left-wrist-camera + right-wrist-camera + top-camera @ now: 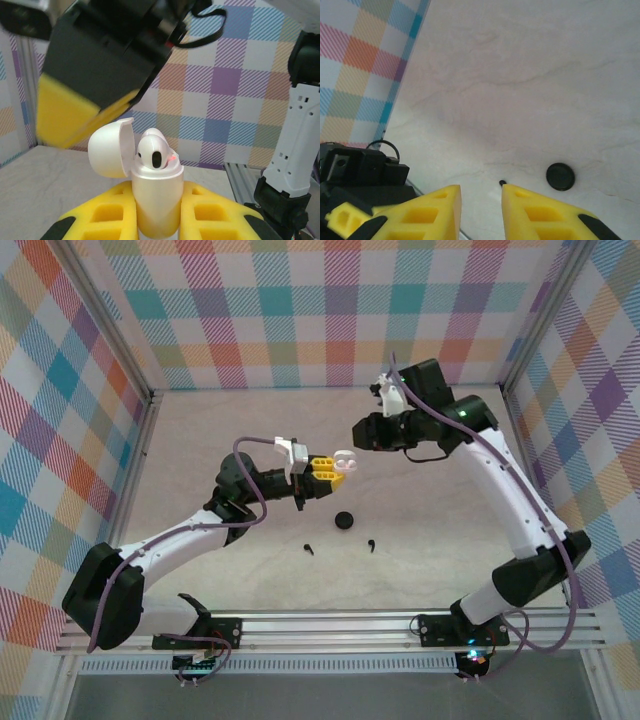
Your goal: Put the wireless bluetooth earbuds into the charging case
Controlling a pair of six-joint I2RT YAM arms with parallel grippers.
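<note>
My left gripper (328, 471) is shut on a white charging case (346, 461), held upright above the table with its lid swung open. In the left wrist view the case (156, 195) sits between the yellow fingers (215, 212), and a white earbud (152, 151) rests in its top with a second white rounded shape behind it. My right gripper (358, 432) hovers just above and beyond the case, open with nothing between its yellow fingers (540, 212). Two black earbuds (309, 548) (371, 543) lie on the table nearer the arm bases.
A small round black case (344, 520) lies on the table below the grippers, also in the right wrist view (560, 176) beside a tiny black earbud (502, 183). Checked walls enclose the table on three sides.
</note>
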